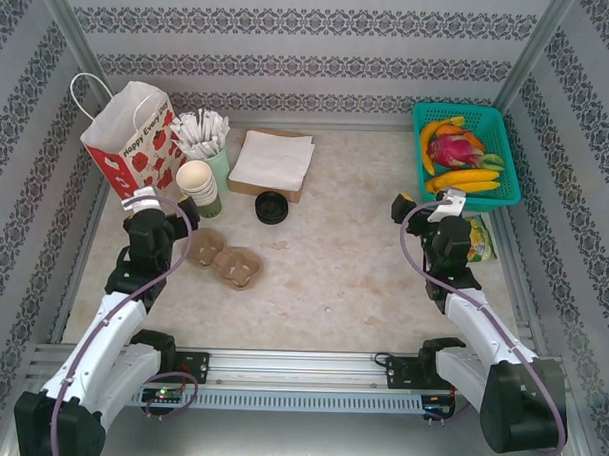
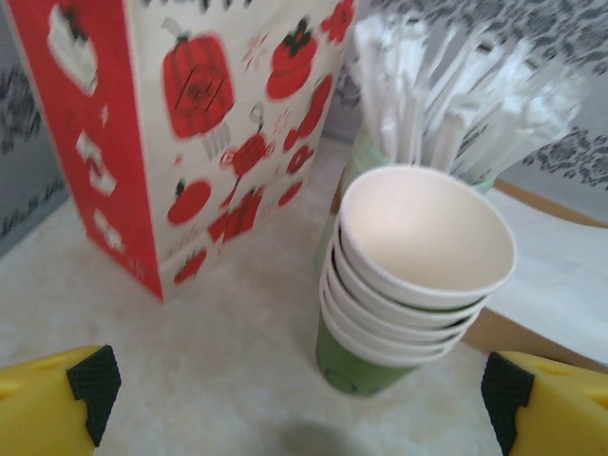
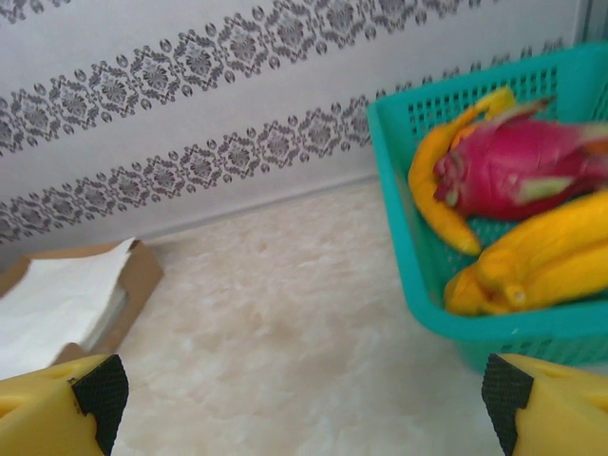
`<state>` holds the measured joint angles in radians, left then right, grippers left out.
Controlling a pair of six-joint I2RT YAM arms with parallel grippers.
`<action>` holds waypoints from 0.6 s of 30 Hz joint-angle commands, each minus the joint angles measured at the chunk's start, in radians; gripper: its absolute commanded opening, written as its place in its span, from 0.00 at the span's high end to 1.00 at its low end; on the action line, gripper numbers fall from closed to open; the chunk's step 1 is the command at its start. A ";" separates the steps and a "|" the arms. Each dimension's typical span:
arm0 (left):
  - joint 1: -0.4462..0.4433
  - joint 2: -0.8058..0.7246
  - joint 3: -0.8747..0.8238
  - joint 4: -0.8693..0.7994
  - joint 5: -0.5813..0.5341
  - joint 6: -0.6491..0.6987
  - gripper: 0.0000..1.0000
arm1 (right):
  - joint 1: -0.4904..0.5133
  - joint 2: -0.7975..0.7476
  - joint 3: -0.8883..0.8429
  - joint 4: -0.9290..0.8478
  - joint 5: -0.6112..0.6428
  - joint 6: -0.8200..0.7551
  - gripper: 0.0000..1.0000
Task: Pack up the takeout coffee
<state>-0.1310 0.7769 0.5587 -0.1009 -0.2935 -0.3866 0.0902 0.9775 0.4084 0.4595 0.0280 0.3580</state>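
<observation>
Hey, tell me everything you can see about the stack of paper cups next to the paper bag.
The stack of paper cups is about five nested cups, green outside, cream inside and at the rims, matte paper by the look. No lids; the top one is empty. It stands mouth-up on the table. The red-and-white paper bag stands to its left, apart; a cup of white wrapped sticks is right behind it, whether touching I cannot tell.

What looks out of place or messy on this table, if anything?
Nothing looks spilled or broken. The one slight oddity is the stack of lidless cups beside the paper bag. The cups seem to be nested unevenly, so the top of the stack leans a little to one side.
</observation>
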 commanded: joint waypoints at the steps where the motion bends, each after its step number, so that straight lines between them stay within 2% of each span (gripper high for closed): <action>1: -0.004 0.036 0.119 -0.319 0.002 -0.206 0.00 | 0.014 -0.005 0.063 -0.122 -0.068 0.188 0.02; 3: 0.005 0.078 0.205 -0.452 0.031 -0.299 0.00 | 0.015 0.011 0.113 -0.200 -0.107 0.227 0.02; 5: 0.039 0.125 0.281 -0.561 0.114 -0.367 0.00 | 0.018 0.048 0.172 -0.281 -0.126 0.265 0.02; 8: 0.095 0.208 0.374 -0.610 0.316 -0.357 0.00 | 0.022 0.121 0.253 -0.359 -0.200 0.298 0.02; 10: 0.121 0.279 0.448 -0.653 0.396 -0.330 0.00 | 0.048 0.168 0.306 -0.397 -0.235 0.298 0.02; 12: 0.134 0.354 0.529 -0.717 0.419 -0.282 0.03 | 0.093 0.204 0.361 -0.438 -0.238 0.273 0.02; 18: 0.143 0.534 0.741 -0.834 0.394 -0.156 0.16 | 0.261 0.277 0.489 -0.451 -0.117 0.189 0.02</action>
<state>0.0021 1.2697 1.2167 -0.8139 0.0719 -0.6209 0.3054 1.2377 0.8410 0.0288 -0.1375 0.5850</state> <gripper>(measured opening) 0.849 0.977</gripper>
